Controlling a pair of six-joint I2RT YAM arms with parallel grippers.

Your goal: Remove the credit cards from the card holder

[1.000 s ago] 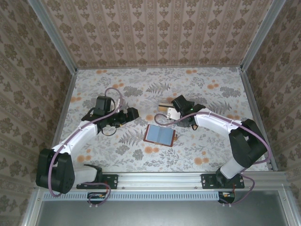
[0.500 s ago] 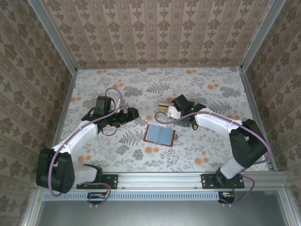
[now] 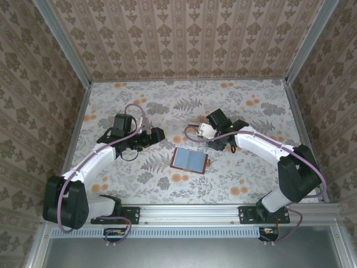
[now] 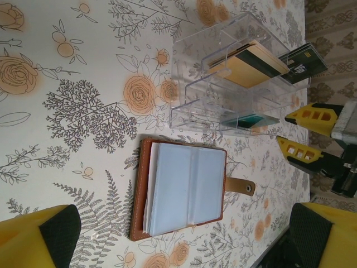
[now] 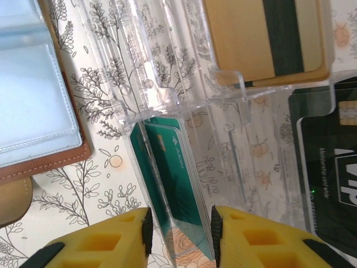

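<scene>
The card holder point(image 3: 189, 160) lies open on the table, its blue-grey lining up point(image 4: 187, 190), brown rim point(image 5: 50, 162) around it. Credit cards sit in a clear plastic tray point(image 4: 223, 84): tan ones point(image 4: 251, 64) point(image 5: 262, 39), a dark one point(image 4: 301, 60) point(image 5: 329, 167), and green ones point(image 5: 178, 178) standing in a slot. My right gripper point(image 5: 179, 234) point(image 3: 207, 132) straddles the green cards; a sliver of table shows beside the left pad, so it is open. My left gripper point(image 4: 184, 248) point(image 3: 156, 134) hovers wide open left of the wallet, holding nothing.
The wallet's strap with its snap point(image 4: 241, 187) sticks out toward the right arm. The tray point(image 3: 199, 129) stands just behind the wallet. Patterned walls close in the floral table point(image 3: 251, 106) on three sides.
The right gripper and forearm have shifted slightly right and back over the tray. The left arm and the wallet have not moved.
</scene>
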